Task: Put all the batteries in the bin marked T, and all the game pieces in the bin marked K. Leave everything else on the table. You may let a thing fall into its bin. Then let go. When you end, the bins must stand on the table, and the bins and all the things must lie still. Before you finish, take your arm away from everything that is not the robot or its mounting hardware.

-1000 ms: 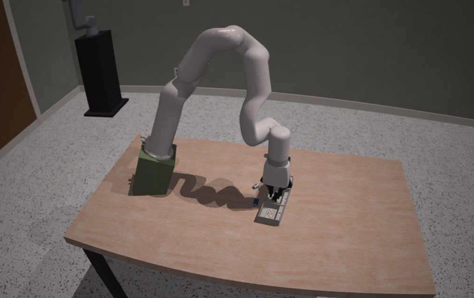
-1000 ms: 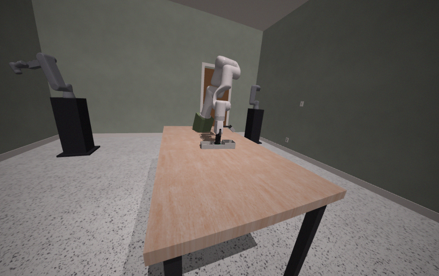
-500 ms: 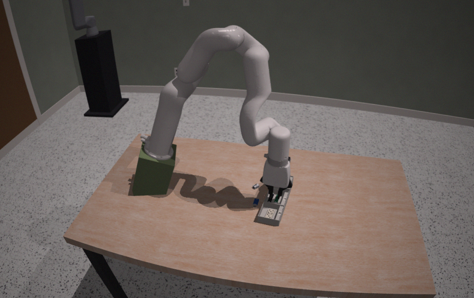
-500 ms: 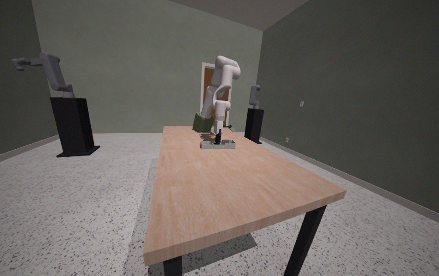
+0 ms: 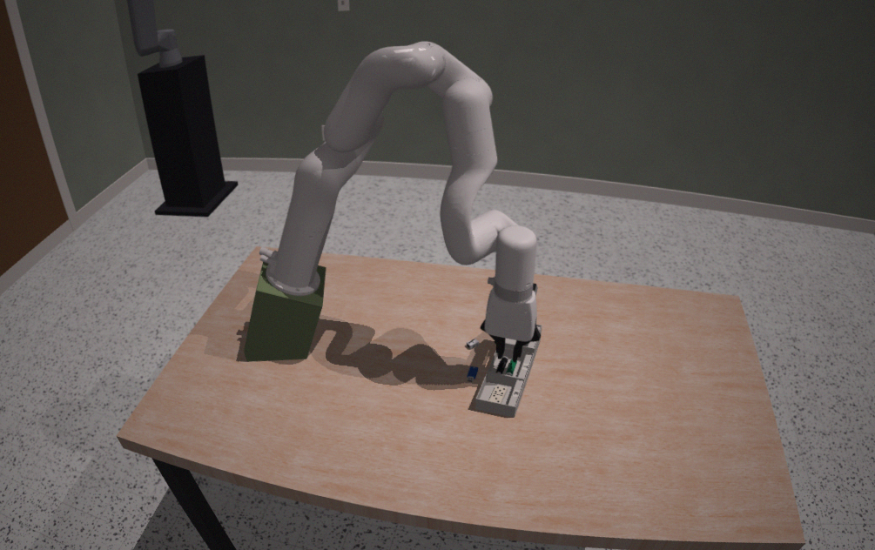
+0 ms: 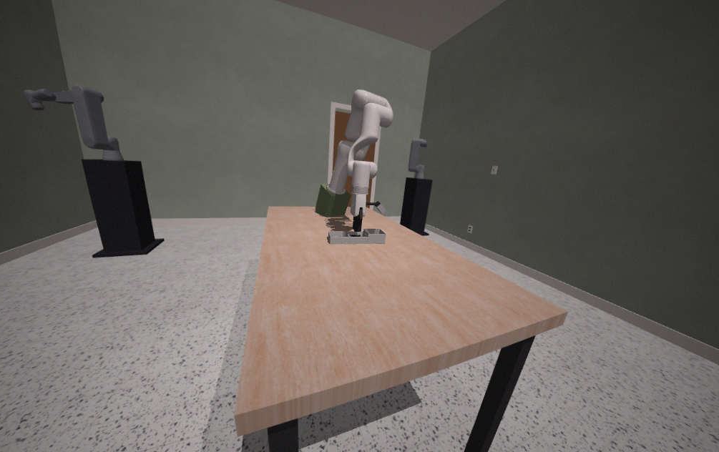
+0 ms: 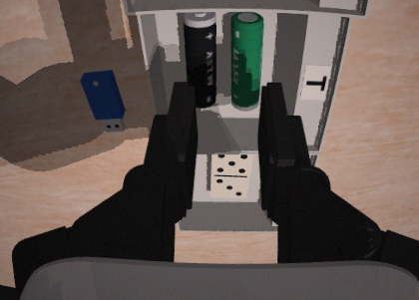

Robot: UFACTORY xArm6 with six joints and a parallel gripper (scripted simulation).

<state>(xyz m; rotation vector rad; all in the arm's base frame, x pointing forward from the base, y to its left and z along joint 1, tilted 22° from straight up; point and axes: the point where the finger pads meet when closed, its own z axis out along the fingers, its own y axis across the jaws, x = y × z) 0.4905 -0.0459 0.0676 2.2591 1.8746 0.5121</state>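
Dim, even room light; arm [image 5: 386,157] casts crisp shadow on table [image 5: 632,410]. Edges bow in top view; wrist view coarse.

Wooden table [image 5: 632,410], grey bins [image 5: 488,406], blue USB stick [image 7: 104,97], green robot base [image 5: 282,324]
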